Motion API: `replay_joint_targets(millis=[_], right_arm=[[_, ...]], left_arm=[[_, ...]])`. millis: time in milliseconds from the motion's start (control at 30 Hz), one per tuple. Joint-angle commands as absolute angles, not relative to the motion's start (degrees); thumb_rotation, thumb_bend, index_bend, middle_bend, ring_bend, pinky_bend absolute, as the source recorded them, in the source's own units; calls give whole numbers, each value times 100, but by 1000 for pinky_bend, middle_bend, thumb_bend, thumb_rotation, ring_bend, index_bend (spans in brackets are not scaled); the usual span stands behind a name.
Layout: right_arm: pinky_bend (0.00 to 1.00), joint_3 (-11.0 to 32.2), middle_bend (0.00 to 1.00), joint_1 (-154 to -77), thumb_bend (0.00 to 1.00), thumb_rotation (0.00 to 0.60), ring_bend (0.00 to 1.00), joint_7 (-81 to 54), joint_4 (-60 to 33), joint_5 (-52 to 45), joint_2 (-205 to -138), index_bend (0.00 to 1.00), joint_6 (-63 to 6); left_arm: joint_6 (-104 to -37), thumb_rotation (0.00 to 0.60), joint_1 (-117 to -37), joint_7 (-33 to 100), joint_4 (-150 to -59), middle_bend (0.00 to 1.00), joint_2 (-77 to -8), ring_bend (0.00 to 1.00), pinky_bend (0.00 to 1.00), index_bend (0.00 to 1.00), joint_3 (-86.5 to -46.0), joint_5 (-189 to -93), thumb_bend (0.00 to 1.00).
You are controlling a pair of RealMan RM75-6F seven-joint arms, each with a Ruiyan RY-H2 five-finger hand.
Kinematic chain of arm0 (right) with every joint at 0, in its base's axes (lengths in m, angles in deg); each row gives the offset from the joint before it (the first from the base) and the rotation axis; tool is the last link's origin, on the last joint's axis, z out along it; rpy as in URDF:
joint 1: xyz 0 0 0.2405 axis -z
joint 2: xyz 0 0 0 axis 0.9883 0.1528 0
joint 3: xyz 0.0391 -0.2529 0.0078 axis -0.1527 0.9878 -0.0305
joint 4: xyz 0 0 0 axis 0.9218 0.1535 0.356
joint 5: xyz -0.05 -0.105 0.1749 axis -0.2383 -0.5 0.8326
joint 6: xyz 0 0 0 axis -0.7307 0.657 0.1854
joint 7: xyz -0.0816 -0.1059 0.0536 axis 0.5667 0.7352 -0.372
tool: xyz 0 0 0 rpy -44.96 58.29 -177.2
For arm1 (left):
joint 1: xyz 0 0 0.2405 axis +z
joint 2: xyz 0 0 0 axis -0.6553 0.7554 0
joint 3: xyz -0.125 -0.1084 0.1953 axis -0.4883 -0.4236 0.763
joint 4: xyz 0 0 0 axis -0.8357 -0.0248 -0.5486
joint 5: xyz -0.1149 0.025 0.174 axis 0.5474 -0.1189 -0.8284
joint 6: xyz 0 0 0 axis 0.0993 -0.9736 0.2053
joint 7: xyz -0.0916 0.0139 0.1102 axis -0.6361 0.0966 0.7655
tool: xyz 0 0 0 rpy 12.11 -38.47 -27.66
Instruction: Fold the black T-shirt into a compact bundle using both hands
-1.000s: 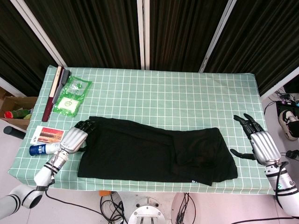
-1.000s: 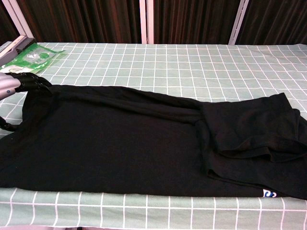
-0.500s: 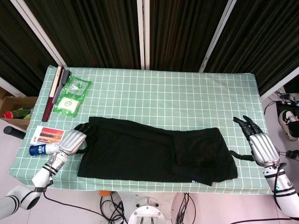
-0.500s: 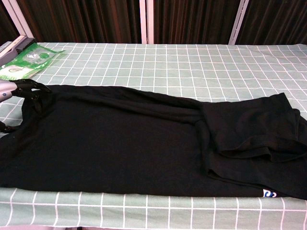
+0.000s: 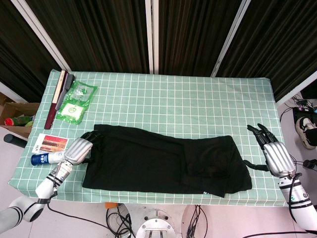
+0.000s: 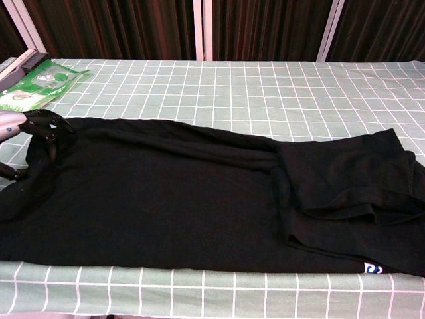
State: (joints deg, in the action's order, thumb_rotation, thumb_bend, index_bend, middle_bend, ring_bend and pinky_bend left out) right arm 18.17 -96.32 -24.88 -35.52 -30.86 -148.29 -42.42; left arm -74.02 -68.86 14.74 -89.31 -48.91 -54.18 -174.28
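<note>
The black T-shirt [image 5: 163,163] lies flat on the near half of the table [image 5: 198,106], already folded into a long band, with a thicker doubled part at its right end. The cloth looks soft, thin and light, so I think it will sag and slide if only one point is lifted; the better places to take hold seem to be the two corners of one short end, so that the end can be carried over the middle evenly. The left hand [image 5: 79,148] is at the left far corner of the shirt, its dark fingers [image 6: 46,123] curled at the edge of the cloth and touching it, but I cannot tell if they really pinch the fabric or only rest on it. The right hand [image 5: 274,151] is apart from the shirt, beside its right end, with fingers spread and holding nothing. The head view shows both hands, and also the things at the left side: a green packet [image 5: 75,102], a dark flat case [image 5: 58,96], a card [image 5: 48,143] and a small blue bottle [image 5: 40,159]. The chest view misses the right hand completely, but it shows better the folds and a small white label [image 6: 373,268] at the near right edge.
</note>
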Motion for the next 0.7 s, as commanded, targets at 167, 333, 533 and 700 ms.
replay_joint_targets(millis=[167, 333, 533, 700], right_arm=[[186, 1815, 167, -9616, 71, 600, 14, -2641, -3446, -3165, -14879, 75, -4314], [185, 1818, 167, -9610, 71, 600, 15, -2809, -3309, -3231, -14951, 79, -4368], [185, 1794, 167, -9631, 71, 600, 15, -2929, -3223, -3313, -14998, 83, -4434], [184, 1770, 167, -9655, 71, 600, 15, -2993, -3184, -3320, -15013, 85, -4440]], left_arm=[[-7402, 600, -6873, 1776, -9024, 241, -4850, 100, 165, 634, -5480, -17318, 581], [-7488, 600, -6883, 2082, -9385, 243, -4655, 100, 164, 637, -5607, -17229, 595], [-7432, 600, -6998, 2404, -9778, 253, -4340, 101, 164, 644, -5872, -17014, 603], [-7366, 600, -7052, 2499, -9929, 253, -4065, 101, 164, 644, -6197, -16636, 612]])
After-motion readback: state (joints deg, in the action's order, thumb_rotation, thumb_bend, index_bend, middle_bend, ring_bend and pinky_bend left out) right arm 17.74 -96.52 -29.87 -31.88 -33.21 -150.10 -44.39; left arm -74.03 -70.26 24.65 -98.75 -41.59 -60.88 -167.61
